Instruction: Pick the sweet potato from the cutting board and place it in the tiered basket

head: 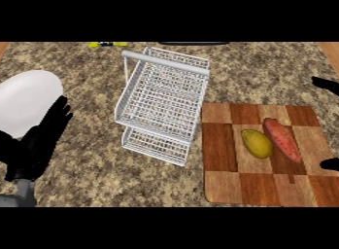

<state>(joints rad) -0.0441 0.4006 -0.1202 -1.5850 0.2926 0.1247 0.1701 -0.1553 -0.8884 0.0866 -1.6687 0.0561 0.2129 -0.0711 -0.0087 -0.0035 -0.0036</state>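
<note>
Left hand (30, 143) rests w/ open fingers, right hand (338, 126) maybe spread open by the sweet potato (282, 139), ready to grab it.

Counter (272, 73): speckled granite, brown-tan-black mix. Cutting board (222, 146): checkered wood, light and reddish-brown squares. Sweet potato (282, 139) on it: reddish-orange. Fruit (257, 143) just left of it: yellow-green. Tiered basket (162, 104): white wire mesh. Plate (21, 99) far left: plain white. Left hand (32, 143): black, grey forearm. Right hand (334, 87) at right edge: black too. Small yellow bit (100, 44) at far edge.
</note>
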